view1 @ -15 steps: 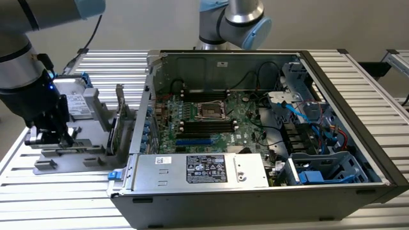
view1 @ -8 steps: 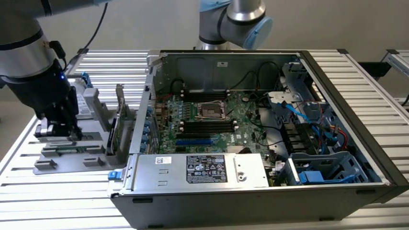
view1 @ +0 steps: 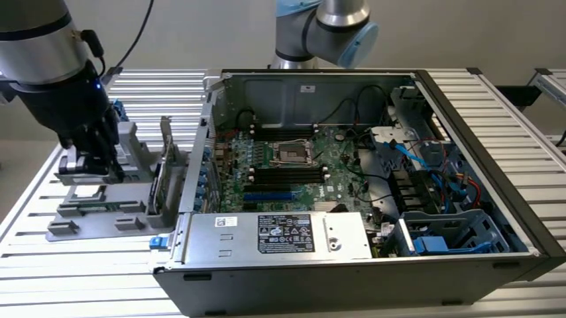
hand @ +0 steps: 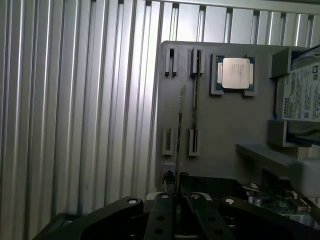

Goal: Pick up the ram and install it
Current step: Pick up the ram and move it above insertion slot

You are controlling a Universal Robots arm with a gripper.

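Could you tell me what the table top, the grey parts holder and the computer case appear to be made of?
Table top: bare metal, probably aluminium; silvery ribbed slats with a dull sheen.
Parts holder: matte grey plastic, perhaps printed; uniform colour, no shine.
Computer case: sheet metal, grey inside, black-coated outside; thin folded walls.

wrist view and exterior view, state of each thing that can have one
gripper: shut on the ram
ram: on edge, at the grey holder
processor chip: flat in its pocket
expansion card: upright in grey holder
computer case: side open
memory slots: empty
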